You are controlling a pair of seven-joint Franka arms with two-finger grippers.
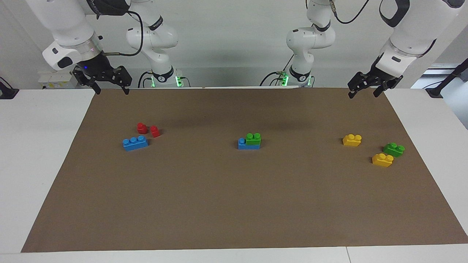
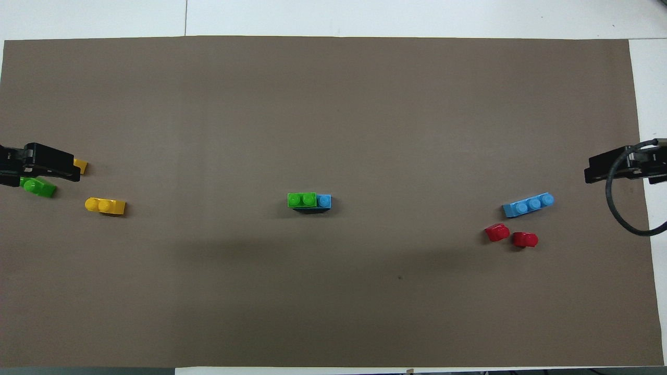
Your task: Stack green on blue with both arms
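- Two arms hang raised about midway along the short ends of the brown mat (image 1: 234, 204), one at each end of the tabletop (image 1: 40, 153), and we see neither touching a brick.
- We find the left gripper (image 1: 363, 92) up in the air over the mat's edge at the left arm's end, midway along it, wrist angled down toward the mat, jaws spread and holding nothing.
- We find the right gripper (image 1: 111, 90) up over the mat's edge at the right arm's end, midway along it, pointing down, jaws spread wide and holding nothing.
- We see a green brick (image 1: 253, 138) seated on a blue brick (image 1: 242, 143) in the middle of the mat; the green one covers two of the studs, leaving one blue stud bare on the right arm's side.
- We note a second blue brick (image 1: 135, 143) lying alone toward the right arm's end, with two red blocks (image 1: 148, 129) just beside it, nearer to the robots.
- We note a second green brick (image 1: 393, 149) toward the left arm's end, just beside a yellow brick (image 1: 382, 160); another yellow brick (image 1: 352, 140) lies near them, closer to the middle.
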